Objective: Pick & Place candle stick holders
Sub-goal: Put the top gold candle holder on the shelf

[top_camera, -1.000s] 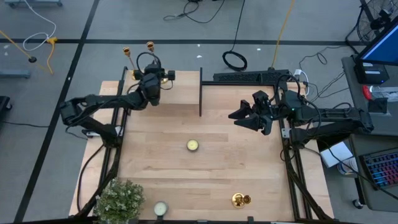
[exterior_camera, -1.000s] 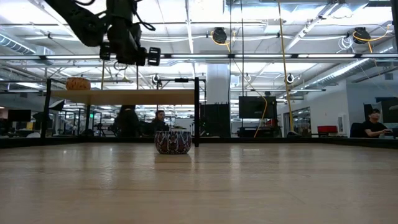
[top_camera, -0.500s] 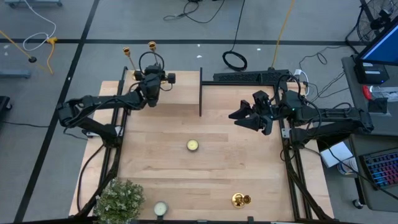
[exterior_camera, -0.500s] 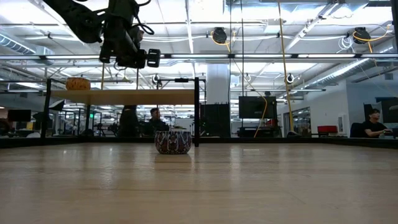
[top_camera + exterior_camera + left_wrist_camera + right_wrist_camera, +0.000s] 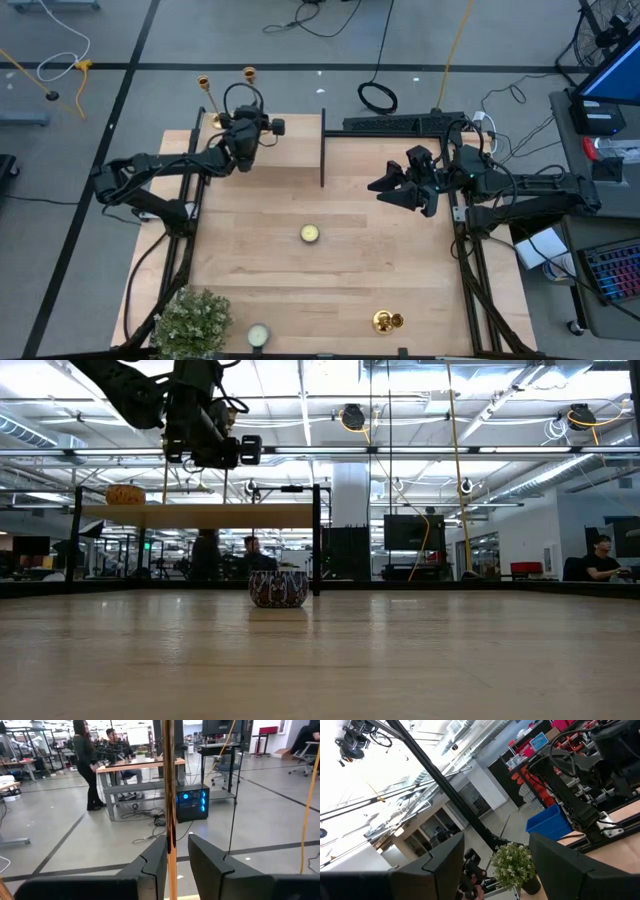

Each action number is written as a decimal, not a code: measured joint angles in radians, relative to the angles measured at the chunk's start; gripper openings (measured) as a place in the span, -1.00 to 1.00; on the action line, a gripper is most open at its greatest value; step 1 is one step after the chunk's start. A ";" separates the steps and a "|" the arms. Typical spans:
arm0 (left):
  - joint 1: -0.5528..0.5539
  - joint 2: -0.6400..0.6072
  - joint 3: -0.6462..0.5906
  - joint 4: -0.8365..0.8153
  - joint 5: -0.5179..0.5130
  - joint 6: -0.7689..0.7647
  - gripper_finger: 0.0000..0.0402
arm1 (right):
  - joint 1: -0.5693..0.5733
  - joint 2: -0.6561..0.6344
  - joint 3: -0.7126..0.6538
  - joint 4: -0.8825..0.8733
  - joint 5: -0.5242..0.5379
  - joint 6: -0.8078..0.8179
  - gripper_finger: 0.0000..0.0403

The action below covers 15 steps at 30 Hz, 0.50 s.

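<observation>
Wooden table [image 5: 340,260], left end effector [image 5: 172,857] part open around candlestick stem [image 5: 171,795]

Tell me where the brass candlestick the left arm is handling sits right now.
The thin shiny brass candlestick stands upright between the left claw fingers, raised at the table's far-left corner in the high view, beside a second brass candlestick just past the edge.

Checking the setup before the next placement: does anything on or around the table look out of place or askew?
Nothing looks spilled or damaged. One candle stick holder sits apart, near the table's front edge, while two others show at the far left corner. The left gripper is part open around a holder's stem; the right gripper hangs open, empty.
</observation>
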<state>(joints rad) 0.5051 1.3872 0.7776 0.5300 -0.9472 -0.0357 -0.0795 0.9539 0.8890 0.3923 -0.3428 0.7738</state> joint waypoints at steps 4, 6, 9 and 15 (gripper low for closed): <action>0.000 0.000 0.000 -0.002 -0.002 0.003 -0.59 | 0.000 0.000 0.000 0.000 0.000 0.000 0.10; 0.000 0.000 0.000 -0.003 -0.004 0.004 -0.59 | 0.000 0.000 0.000 0.000 0.000 0.000 0.10; 0.000 0.000 0.000 -0.003 -0.004 0.004 -0.58 | 0.000 0.000 0.000 0.000 0.000 0.000 0.10; 0.000 0.000 0.000 -0.003 -0.008 0.004 -0.53 | 0.000 0.000 0.000 0.000 0.000 0.000 0.10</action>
<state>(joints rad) 0.5053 1.3872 0.7773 0.5266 -0.9556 -0.0313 -0.0795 0.9539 0.8890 0.3920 -0.3428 0.7738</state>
